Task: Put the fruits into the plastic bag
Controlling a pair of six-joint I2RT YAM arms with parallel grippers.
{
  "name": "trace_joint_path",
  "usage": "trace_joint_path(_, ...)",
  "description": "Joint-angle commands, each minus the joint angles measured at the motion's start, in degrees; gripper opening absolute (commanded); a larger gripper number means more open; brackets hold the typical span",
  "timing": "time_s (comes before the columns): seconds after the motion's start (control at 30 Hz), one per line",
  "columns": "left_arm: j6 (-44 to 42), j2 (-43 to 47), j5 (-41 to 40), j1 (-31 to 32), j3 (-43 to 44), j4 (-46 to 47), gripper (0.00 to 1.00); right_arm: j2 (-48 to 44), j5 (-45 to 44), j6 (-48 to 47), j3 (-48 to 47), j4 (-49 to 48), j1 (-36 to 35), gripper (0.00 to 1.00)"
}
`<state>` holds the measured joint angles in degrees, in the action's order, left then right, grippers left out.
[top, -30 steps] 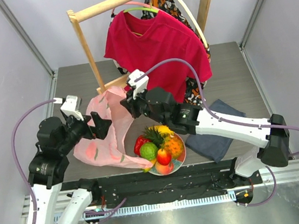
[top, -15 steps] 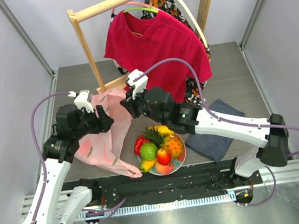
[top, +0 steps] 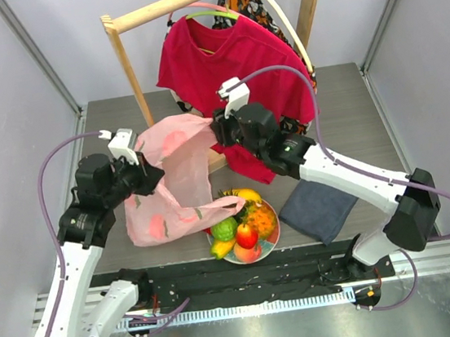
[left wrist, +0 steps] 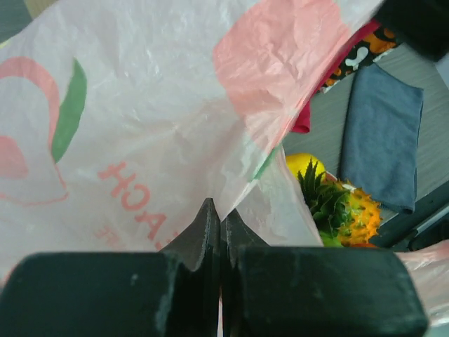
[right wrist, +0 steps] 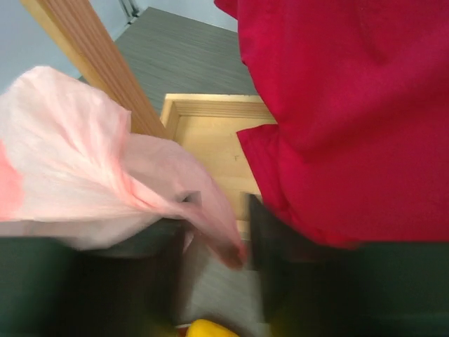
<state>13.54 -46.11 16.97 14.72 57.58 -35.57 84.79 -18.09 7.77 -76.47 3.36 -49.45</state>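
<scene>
The pink plastic bag (top: 178, 174) hangs off the table, stretched between my two grippers. My left gripper (top: 151, 178) is shut on its left edge; the film (left wrist: 140, 126) is pinched between the closed jaws (left wrist: 220, 214). My right gripper (top: 219, 133) is at the bag's right top, by the red shirt. Its jaws (right wrist: 221, 203) stand apart, with a fold of bag (right wrist: 203, 210) draped between the blurred fingers. The fruits (top: 244, 224) are piled on the plate below. The bag's lower corner lies over the pile's left side. A yellow mango (left wrist: 305, 166) and a pineapple (left wrist: 326, 200) show.
The fruits lie on a pale plate (top: 275, 226). A folded grey-blue cloth (top: 316, 207) lies right of it. A red T-shirt (top: 236, 60) hangs on a wooden rack (top: 131, 73) close behind the right gripper, over the rack's base frame (right wrist: 210, 133).
My left gripper has closed on the bag. The right gripper moved to the right with the bag's other side, then its jaws parted. The bag now hangs spread above the table.
</scene>
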Motion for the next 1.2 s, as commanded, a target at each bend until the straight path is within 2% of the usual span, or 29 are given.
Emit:
trace_joint_path(0.0,0.4,-3.2,1.1,-0.7,3.4,-0.1,0.0,-4.9,4.9,0.1,1.2,-1.1,-0.4,0.62)
trace_joint_path(0.1,1.0,-5.3,0.9,-0.6,4.7,0.4,0.0,-8.9,6.2,0.6,3.2,0.4,-0.4,0.81)
trace_joint_path(0.17,1.7,-6.4,0.4,-0.7,5.2,0.9,0.0,-12.7,7.0,1.3,5.5,1.4,-0.4,0.87)
trace_joint_path(0.47,6.2,-8.6,2.4,-1.6,6.2,4.9,0.0,-24.9,12.5,14.0,21.3,-0.5,-0.4,0.93)
trace_joint_path(0.7,7.2,-6.7,1.8,-3.9,7.3,4.5,0.0,-26.7,12.5,18.0,26.0,0.2,-0.5,0.94)
trace_joint_path(0.8,4.4,-5.8,-1.3,-4.4,6.5,3.5,0.0,-27.9,12.6,17.1,26.8,2.1,-0.4,0.91)
trace_joint_path(0.93,0.3,-3.4,-3.2,-4.5,3.3,4.5,0.0,-34.3,14.9,16.1,30.6,3.7,-0.6,0.87)
trace_joint_path(1.07,-1.2,-2.1,-6.2,-4.6,0.6,6.3,0.0,-37.3,13.2,15.7,33.1,5.1,-4.5,0.79)
trace_joint_path(1.17,-1.7,-2.1,-7.0,-5.1,0.2,6.2,0.0,-37.1,5.5,15.2,33.7,7.1,-12.1,0.75)
